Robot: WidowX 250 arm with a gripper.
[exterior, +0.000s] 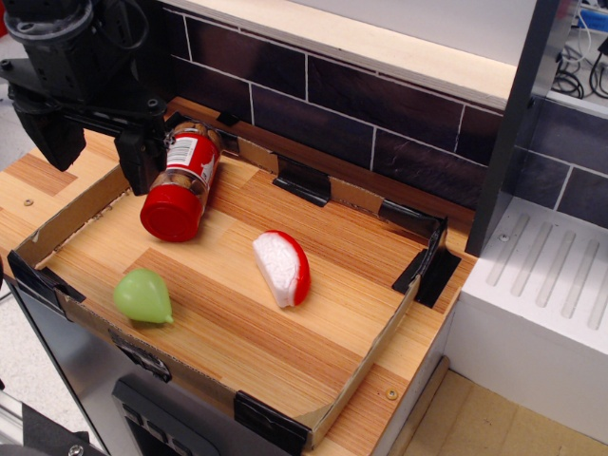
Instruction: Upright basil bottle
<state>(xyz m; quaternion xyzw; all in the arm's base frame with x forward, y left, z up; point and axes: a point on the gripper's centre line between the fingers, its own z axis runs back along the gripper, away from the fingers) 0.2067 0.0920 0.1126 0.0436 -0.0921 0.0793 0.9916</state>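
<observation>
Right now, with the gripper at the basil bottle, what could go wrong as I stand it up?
1. The basil bottle is tilted, red cap toward the camera; a weak hold on its round side could let it slip or roll.
2. The gripper works close to the cardboard wall; swinging the bottle could bump it.
3. A dropped bottle might roll toward the green pear.

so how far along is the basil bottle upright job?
Early stage. Done: the tool has come near the basil bottle and sits to its left. In hand: nothing is grasped yet, and the fingers are open beside the bottle. Left: the bottle is tilted, red cap toward the camera and low to the wooden tray, so standing it up remains. The green pear lies apart.
</observation>
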